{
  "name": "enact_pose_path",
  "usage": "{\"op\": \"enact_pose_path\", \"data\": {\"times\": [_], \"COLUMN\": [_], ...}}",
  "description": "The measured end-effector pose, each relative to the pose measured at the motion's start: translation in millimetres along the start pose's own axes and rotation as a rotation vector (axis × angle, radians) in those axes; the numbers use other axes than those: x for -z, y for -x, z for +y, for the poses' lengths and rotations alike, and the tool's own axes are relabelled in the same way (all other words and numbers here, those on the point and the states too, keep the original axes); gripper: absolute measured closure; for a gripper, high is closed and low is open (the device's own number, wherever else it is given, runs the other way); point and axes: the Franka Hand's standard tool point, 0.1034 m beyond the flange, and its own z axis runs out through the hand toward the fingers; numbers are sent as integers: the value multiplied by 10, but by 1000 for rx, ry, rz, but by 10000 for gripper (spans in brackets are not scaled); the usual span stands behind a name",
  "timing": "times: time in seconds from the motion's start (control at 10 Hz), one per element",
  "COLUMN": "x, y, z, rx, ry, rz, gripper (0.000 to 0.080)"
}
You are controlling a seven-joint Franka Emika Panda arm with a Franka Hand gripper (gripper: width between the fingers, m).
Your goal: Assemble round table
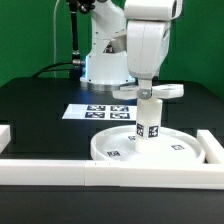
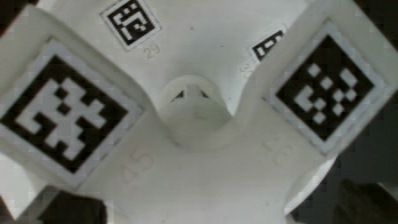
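Observation:
In the exterior view the large rimmed disc (image 1: pixel 112 146) lies flat on the black table near the front rail. The short cylindrical leg (image 1: pixel 148 124), with tags on it, stands upright on the disc's hub. The cross-shaped foot (image 1: pixel 163 91) sits on top of the leg. My gripper (image 1: pixel 147 93) comes straight down onto the foot and is open. In the wrist view the foot (image 2: pixel 196 110) fills the picture, with tagged arms on both sides of its raised centre. My fingertips are hidden there.
The marker board (image 1: pixel 98 110) lies behind the disc toward the robot base. Straight white border rails run along the front (image 1: pixel 90 172), at the exterior view's left (image 1: pixel 5 135) and at its right (image 1: pixel 211 146). A green wall stands behind.

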Motion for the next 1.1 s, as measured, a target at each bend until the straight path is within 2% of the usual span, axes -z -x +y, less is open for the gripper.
{"op": "enact_pose_path", "data": {"times": [0.3, 0.4, 0.5, 0.6, 1.0, 1.1], "x": [-7, -6, -2, -2, -2, -2], "y": [-2, -6, -6, -3, 0, 20], "z": [-4, -4, -1, 0, 0, -7], "rx": [-10, -15, -16, -16, -54, -159], "ry": [0, 0, 0, 0, -1, -21], "rz": [-2, -2, -2, -2, -2, -5], "gripper": [151, 248, 248, 353, 353, 353]}}
